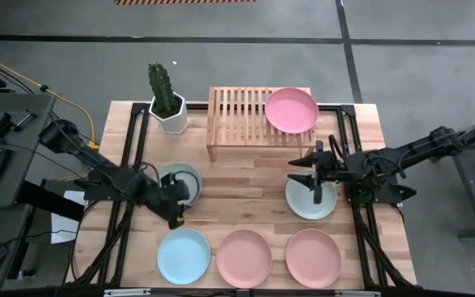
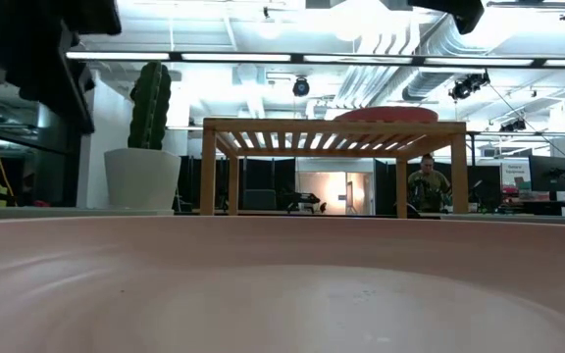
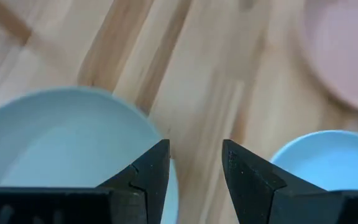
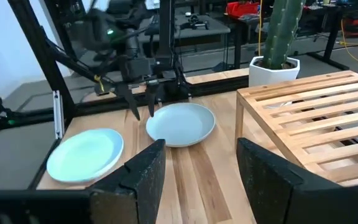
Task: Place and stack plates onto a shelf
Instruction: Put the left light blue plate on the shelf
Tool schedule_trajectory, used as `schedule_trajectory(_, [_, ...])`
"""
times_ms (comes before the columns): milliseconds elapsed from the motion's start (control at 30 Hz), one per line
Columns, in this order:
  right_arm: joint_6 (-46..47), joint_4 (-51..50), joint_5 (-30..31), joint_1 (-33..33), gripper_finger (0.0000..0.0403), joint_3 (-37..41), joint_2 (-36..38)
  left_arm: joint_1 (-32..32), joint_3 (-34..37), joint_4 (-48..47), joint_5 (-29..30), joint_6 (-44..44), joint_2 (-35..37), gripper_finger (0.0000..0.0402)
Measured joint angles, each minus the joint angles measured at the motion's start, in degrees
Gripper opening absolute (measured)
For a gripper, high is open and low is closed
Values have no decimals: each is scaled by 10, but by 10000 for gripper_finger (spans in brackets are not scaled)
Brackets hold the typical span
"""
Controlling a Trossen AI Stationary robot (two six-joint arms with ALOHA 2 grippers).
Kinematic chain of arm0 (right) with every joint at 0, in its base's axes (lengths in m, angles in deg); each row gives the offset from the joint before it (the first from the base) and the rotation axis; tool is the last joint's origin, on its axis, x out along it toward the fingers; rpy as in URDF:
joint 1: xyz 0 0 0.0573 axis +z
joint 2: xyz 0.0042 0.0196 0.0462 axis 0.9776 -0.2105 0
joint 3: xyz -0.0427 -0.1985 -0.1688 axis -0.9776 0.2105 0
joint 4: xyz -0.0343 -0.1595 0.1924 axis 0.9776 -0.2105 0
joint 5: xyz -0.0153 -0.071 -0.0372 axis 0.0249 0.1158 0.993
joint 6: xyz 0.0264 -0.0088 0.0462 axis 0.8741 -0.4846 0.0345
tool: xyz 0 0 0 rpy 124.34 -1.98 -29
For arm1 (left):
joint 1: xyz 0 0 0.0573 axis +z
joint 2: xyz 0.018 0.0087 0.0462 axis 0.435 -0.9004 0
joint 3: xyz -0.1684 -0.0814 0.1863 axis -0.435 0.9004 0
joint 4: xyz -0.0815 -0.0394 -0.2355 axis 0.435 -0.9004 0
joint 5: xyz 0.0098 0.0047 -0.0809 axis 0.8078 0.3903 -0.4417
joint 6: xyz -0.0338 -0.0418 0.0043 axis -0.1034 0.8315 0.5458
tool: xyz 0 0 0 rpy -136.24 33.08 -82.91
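The wooden shelf [image 1: 242, 120] stands at the table's far side with one pink plate [image 1: 292, 109] resting on its right end, also seen in the low view as the pink plate [image 2: 385, 115] on the shelf [image 2: 332, 127]. A mint plate [image 1: 180, 177] lies mid-left and another mint plate [image 1: 310, 198] mid-right. Along the near edge lie a blue plate [image 1: 183, 256] and two pink plates [image 1: 244, 258] [image 1: 312, 256]. My left gripper [image 1: 176, 210] [image 3: 194, 165] is open, pointing down at the left mint plate's near rim [image 3: 160, 134]. My right gripper [image 1: 297, 173] [image 4: 201, 168] is open and empty above the right mint plate. My left gripper comes from above with one finger [image 4: 151, 106] over the left mint plate's near rim [image 4: 157, 127] and the other finger [image 4: 133, 109] outside it. Whether either finger touches the plate, I cannot tell. The plate lies flat on the table.
A white pot with a cactus [image 1: 167, 103] stands left of the shelf. Black frame rails [image 1: 130, 157] run along both sides of the table. Bare wood [image 1: 246, 186] lies between the two mint plates. A person [image 2: 427, 181] stands far off in the room.
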Motion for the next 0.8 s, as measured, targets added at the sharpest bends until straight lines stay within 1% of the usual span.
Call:
schedule_trajectory(67, [0,0,0,0,181,0,-5,-12,-6,-10,14,27,-32,138])
schedule_trajectory(200, [0,-5,0,0,181,0,-15,-26,-6,-9,17,62,-87,138])
schedule_trajectory(367, [0,-7,-1,0,181,0,-28,-40,-6,-10,43,25,-140,138])
schedule_trajectory(433, [0,-8,-1,0,181,0,-34,-43,-6,-10,52,15,-154,138])
schedule_trajectory(533, [0,-8,-1,0,181,0,-42,-45,-6,-9,51,3,-169,138])
schedule_trajectory(800, [0,-8,-1,0,181,0,-48,-44,-6,-20,52,15,-194,138])
